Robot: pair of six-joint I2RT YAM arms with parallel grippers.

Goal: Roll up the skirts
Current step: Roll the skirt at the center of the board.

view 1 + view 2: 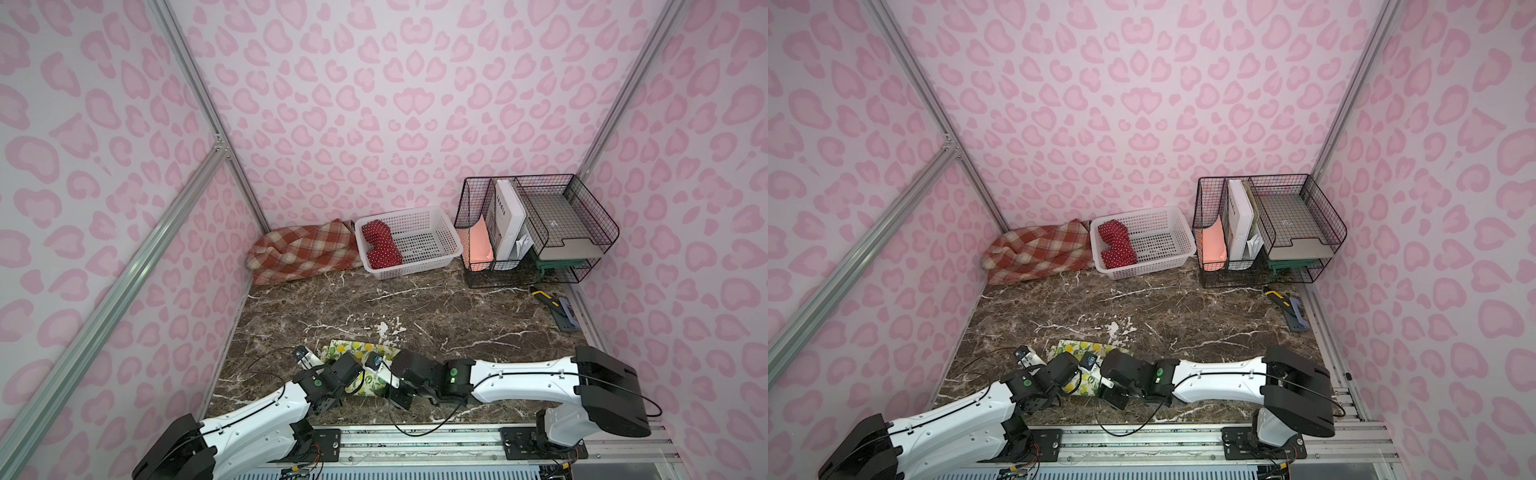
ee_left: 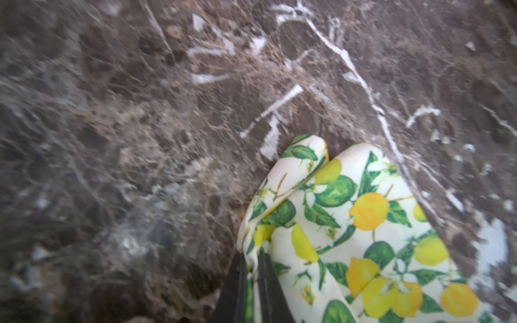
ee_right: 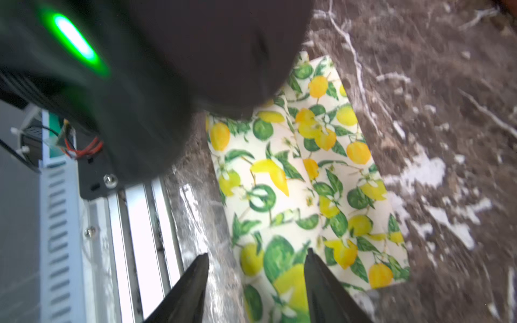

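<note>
Cream cloth skirt printed with yellow lemons and green leaves (image 1: 348, 351) lay on the dark brown, white-veined marble bench (image 1: 415, 307), close to its front edge, with both arm wrists over it. In the right wrist view it lay mostly flat as a long folded strip. Left end effector (image 2: 251, 257): jaws together, clamped on an edge of the lemon skirt, with cloth pinched between the two dark fingers (image 2: 268, 282). The fabric next to the grip was bunched into soft rounded folds. Right end effector (image 3: 255, 256): jaws apart and gripping nothing, one finger over the lemon print and the other over bare bench just beside the strip's edge. Couldn't tell whether the left tip touched down. Thick rust-orange and cream plaid skirt (image 1: 299, 251) was a crumpled heap in the far left corner of the bench, against the pink spotted wall (image 1: 374, 104) and touching the side of the white perforated plastic basket (image 1: 415, 212). Red skirt with small white polka dots (image 1: 380, 245) sat bunched inside that basket, at the end nearest the plaid skirt. Black wire desk organiser holding papers (image 1: 536, 232) stood just beside the basket in the far right corner. In front of it, a yellow and black hand tool (image 1: 544, 297) lay at the bench's right edge.
</note>
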